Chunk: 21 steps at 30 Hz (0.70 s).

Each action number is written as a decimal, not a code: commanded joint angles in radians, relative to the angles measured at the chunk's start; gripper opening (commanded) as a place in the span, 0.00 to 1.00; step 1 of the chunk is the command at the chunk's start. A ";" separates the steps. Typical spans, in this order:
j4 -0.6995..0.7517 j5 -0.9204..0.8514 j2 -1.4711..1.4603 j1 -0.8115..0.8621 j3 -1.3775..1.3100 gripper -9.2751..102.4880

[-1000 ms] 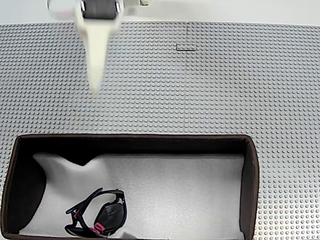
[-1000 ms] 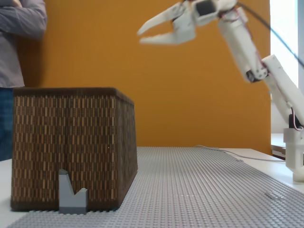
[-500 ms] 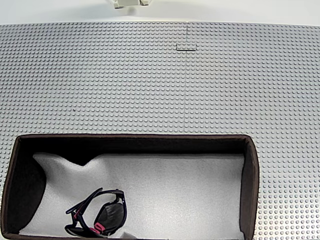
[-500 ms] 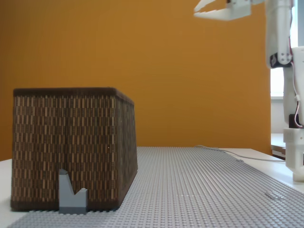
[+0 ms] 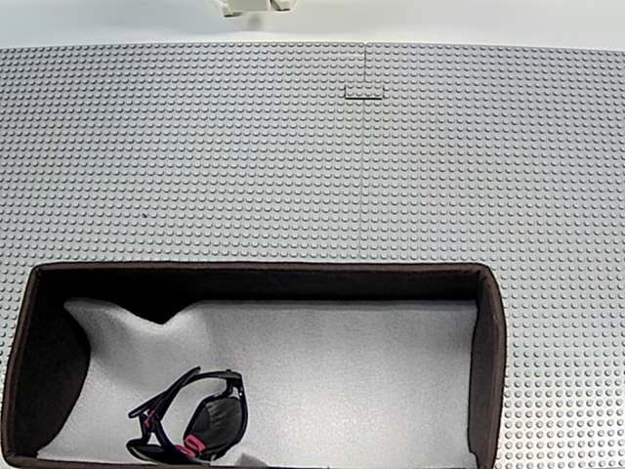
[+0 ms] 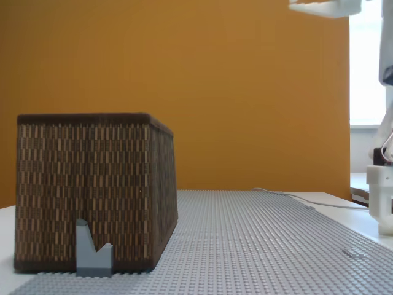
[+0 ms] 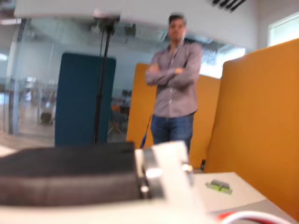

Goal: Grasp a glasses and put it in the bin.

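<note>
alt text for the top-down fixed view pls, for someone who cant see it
Black sunglasses with pink-red accents lie on white foam padding near the lower left of a large dark-brown bin, seen from above. The bin sits at the bottom of a grey studded baseplate that covers the rest of the picture.

The bin (image 6: 92, 190) is showing rough woven fabric walls, soft white foam (image 5: 342, 381) is lining it, and the glasses (image 5: 195, 420) are gleaming like glossy plastic on the foam.
</note>
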 commanded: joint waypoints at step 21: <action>-0.816 0.003 0.568 -0.035 1.396 0.08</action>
